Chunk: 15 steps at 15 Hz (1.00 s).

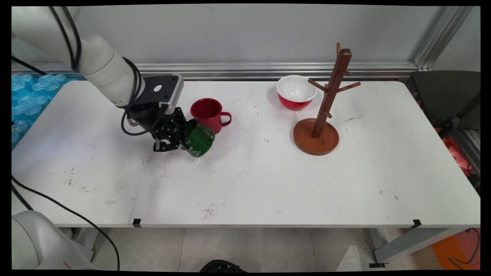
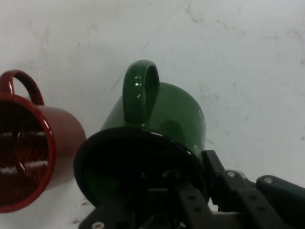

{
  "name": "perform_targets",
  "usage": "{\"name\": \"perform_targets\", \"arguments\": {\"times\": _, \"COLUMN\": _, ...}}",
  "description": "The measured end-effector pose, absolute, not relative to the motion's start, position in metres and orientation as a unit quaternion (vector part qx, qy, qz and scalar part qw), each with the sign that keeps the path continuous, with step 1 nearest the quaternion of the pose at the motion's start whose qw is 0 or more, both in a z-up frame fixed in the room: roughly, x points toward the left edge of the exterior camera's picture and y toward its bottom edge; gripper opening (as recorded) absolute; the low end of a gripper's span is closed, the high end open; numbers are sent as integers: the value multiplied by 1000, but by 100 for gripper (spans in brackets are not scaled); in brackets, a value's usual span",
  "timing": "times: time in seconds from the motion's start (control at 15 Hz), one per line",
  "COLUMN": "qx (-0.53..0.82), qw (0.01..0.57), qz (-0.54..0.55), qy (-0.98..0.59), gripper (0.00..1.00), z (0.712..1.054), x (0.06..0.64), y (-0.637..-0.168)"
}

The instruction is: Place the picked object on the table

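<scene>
My gripper (image 1: 183,135) is shut on the rim of a green mug (image 1: 198,141), which is tilted with its mouth toward the hand and its base low over the table. In the hand view the green mug (image 2: 157,129) fills the centre, its handle pointing up in the picture, with one finger inside the dark mouth and the other (image 2: 217,174) outside the wall. A red mug (image 1: 207,114) stands upright just behind the green one, handle to the right; the hand view shows that red mug (image 2: 28,157) at the left edge.
A wooden mug tree (image 1: 320,130) with pegs stands on a round base right of centre. Behind it sits a red bowl (image 1: 296,92) with a white inside. Blue packaging (image 1: 27,96) lies beyond the table's left end. A dark chair (image 1: 447,97) stands at the far right.
</scene>
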<state>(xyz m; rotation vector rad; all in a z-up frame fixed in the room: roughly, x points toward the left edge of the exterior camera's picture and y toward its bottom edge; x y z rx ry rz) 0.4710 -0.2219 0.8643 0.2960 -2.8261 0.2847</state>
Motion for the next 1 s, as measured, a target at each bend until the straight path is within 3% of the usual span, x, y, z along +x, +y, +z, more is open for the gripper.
{"name": "perform_targets", "arguments": {"times": 1.0, "qx": 106, "qw": 140, "qz": 94, "qy": -980, "gripper": 0, "z": 840, "x": 454, "y": -233}}
